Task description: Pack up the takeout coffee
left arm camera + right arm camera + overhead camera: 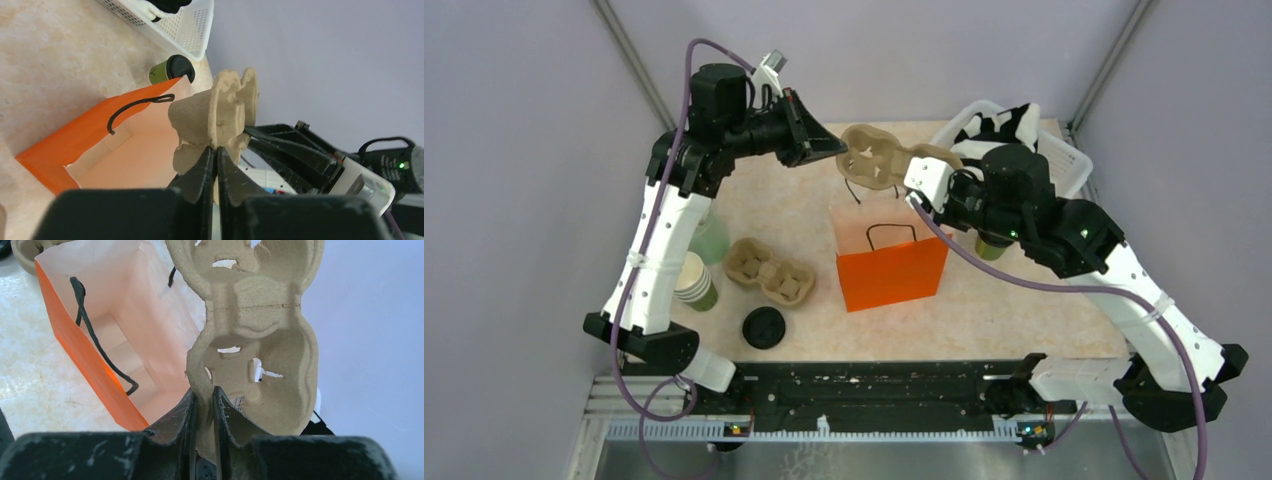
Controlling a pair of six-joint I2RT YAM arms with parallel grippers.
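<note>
One stack of cups (694, 282) stands near the left edge of the table (804, 200). Just to its right lies one first cup carrier (769, 272), empty, showing two wells. One loose black lid (764, 327) lies flat in front of it, close to the near edge.

The left gripper (216, 157) reaches in from the far left. Its two fingers are pinched together on the rim of a second cup carrier (879, 160), gripping its left end. That makes two carriers: one on the table and one in the air. The raised one is turned on edge and hangs between the two grippers, over or just behind the open mouth of the bag.

One orange paper bag (892, 272) with black cord handles stands upright mid-table, its mouth open.

The right gripper (202, 400) clamps the raised carrier's other end, with a thin wall of pulp caught between its closed fingers.

The one takeout coffee (171, 70) sits on the table towards the right edge, between the bag and one white basket (1069, 160) in the far right corner. It is apart from the bag and largely hidden under the right arm in the top view.
</note>
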